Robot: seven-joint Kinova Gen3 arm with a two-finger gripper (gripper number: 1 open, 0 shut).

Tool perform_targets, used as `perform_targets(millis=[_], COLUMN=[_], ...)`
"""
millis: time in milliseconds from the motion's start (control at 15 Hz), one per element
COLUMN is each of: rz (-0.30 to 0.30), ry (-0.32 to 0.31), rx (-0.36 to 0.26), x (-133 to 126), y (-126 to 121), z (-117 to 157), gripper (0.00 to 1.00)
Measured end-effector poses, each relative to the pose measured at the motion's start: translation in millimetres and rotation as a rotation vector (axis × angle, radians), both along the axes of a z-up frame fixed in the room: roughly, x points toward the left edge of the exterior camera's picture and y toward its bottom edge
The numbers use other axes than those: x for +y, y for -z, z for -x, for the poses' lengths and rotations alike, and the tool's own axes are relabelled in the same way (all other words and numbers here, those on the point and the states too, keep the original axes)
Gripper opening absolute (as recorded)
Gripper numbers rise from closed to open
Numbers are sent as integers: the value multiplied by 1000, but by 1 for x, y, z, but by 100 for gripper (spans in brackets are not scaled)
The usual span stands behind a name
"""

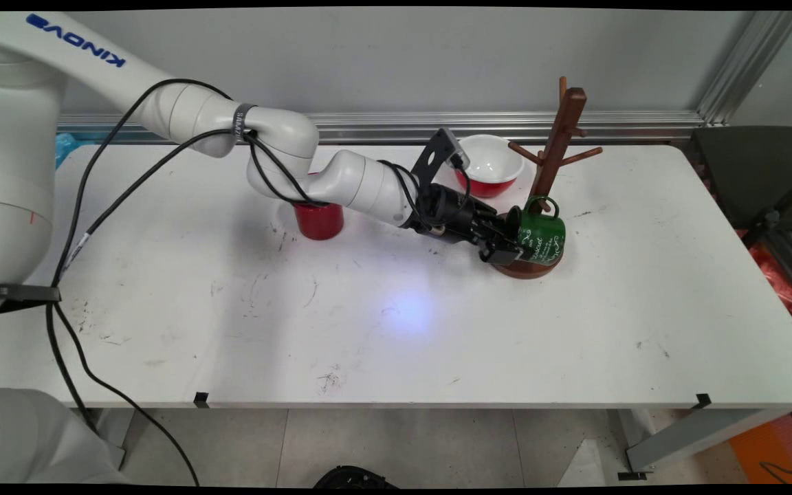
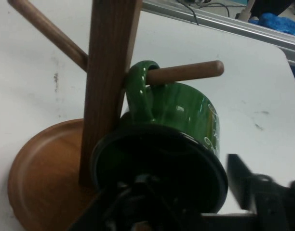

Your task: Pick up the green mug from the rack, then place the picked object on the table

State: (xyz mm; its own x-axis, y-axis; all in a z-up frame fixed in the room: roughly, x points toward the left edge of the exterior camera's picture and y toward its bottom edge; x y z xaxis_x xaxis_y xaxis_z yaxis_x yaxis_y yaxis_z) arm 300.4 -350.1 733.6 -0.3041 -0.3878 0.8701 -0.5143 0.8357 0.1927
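Observation:
A green mug (image 1: 540, 234) (image 2: 186, 110) lies on its side against the wooden mug tree (image 1: 561, 130) (image 2: 109, 72), its handle looped over a low peg (image 2: 186, 72). Its open mouth faces my gripper (image 1: 501, 247) (image 2: 195, 187), which is shut on the mug's rim. One finger reaches inside the mug and the other finger (image 2: 246, 178) sits outside its wall. The mug hangs just above the tree's round base (image 1: 530, 268) (image 2: 41, 178).
A red cup (image 1: 318, 221) stands behind the arm's forearm at centre left. A red bowl with a white inside (image 1: 492, 161) sits at the back, left of the tree. The tree's upper pegs (image 1: 578, 157) are bare. A dark chair (image 1: 753, 179) stands beyond the table's right end.

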Motion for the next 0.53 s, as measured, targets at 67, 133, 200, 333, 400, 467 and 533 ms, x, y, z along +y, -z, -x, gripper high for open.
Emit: perform_targets(millis=[67, 133, 200, 333, 400, 467, 533], rz=[-1, -2, -4, -6, -7, -8, -9], ry=[1, 3, 5, 6, 6, 8, 8], rx=[-1, -1, -1, 0, 0, 0, 1], x=[0, 1, 1, 3, 4, 4, 6], y=[0, 0, 0, 0, 0, 0, -1], z=[1, 1, 2, 3, 3, 3, 3], gripper=[0, 0, 0, 0, 0, 0, 0])
